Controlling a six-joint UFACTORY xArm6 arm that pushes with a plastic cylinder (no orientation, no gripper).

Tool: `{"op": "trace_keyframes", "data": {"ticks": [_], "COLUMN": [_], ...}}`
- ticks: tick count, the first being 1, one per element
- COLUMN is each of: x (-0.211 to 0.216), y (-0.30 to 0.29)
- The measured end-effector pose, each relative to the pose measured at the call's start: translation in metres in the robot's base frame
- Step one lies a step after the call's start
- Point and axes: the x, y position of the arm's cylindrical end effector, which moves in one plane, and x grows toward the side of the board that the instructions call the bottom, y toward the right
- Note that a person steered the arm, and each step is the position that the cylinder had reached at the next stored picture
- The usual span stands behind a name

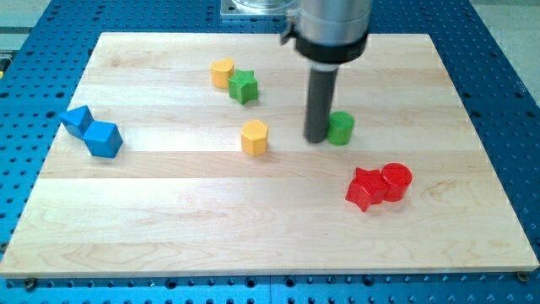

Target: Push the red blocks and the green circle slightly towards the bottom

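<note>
The green circle (341,128) lies right of the board's middle. My tip (315,138) rests on the board right against the circle's left side. Two red blocks lie touching at the lower right: a red star-like block (366,188) and a red circle (396,181) on its right. They sit below and to the right of my tip, well apart from it.
A yellow hexagon (254,138) lies left of my tip. A yellow block (222,73) and a green star (243,86) touch near the top. Two blue blocks (78,122) (105,139) lie at the left. The wooden board (169,228) sits on a blue perforated table.
</note>
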Motion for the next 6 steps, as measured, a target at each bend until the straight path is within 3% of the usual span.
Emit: {"op": "trace_keyframes", "data": {"ticks": [1, 2, 3, 4, 5, 6], "x": [-0.041, -0.043, 0.034, 0.065, 0.063, 0.023], "y": [0.001, 0.025, 0.035, -0.009, -0.11, -0.141]}}
